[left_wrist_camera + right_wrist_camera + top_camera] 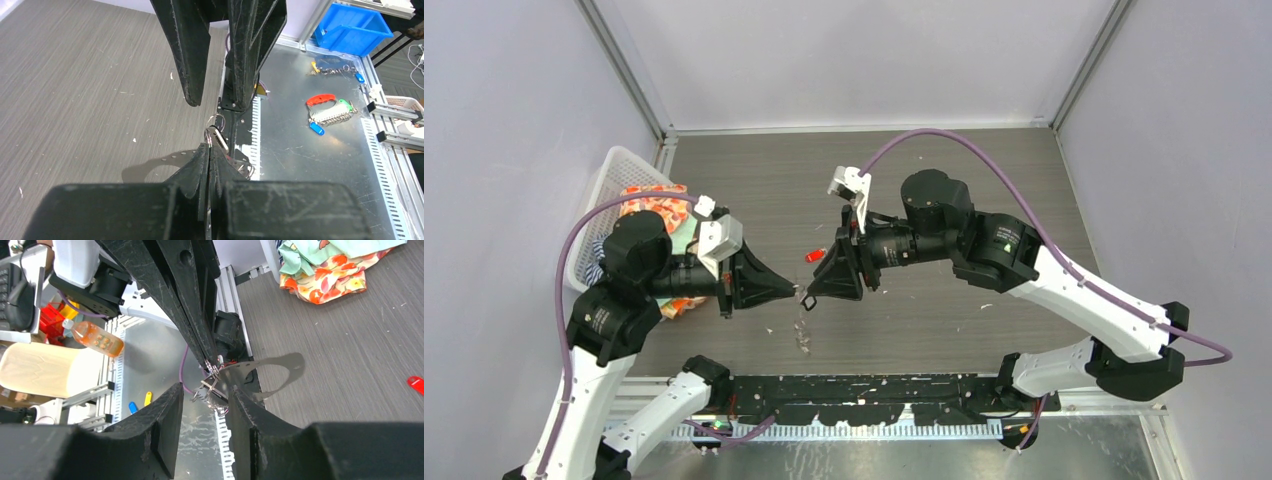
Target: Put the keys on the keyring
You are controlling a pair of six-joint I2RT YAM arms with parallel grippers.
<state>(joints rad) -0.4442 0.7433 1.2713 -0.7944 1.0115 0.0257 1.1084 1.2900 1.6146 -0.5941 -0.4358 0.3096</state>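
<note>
Facing each other tip to tip over the grey wood-grain table (944, 180), the two arms meet just below the centre of the overhead view. The left gripper (796, 293) points toward 3 o'clock with its jaws pressed fully together, pinching the keyring (295, 362) at the very tips. Its own wrist view shows a small split ring standing just above the closed fingertips. From the right wrist the keyring appears as a thin, flat silver loop curving out toward 3 o'clock, with a tangle of small silver pieces where it is held.

The right gripper (810, 297) points toward 9 o'clock with its jaws partly open and nothing held between them. One finger stands on each side of the ring hardware. Whether either finger touches the metal cannot be told.

The red-headed key (816, 256) lies flat on the table at 12 o'clock from the meeting fingertips, near them but apart from both grippers. In the right wrist view it sits at the 3 o'clock edge.

A white basket (619, 160) holding floral cloth (659, 205) stands at 9 o'clock, behind the left arm. Bunches of tagged keys (327, 110) rest on the metal shelf (300, 165) beyond the table's near edge.
</note>
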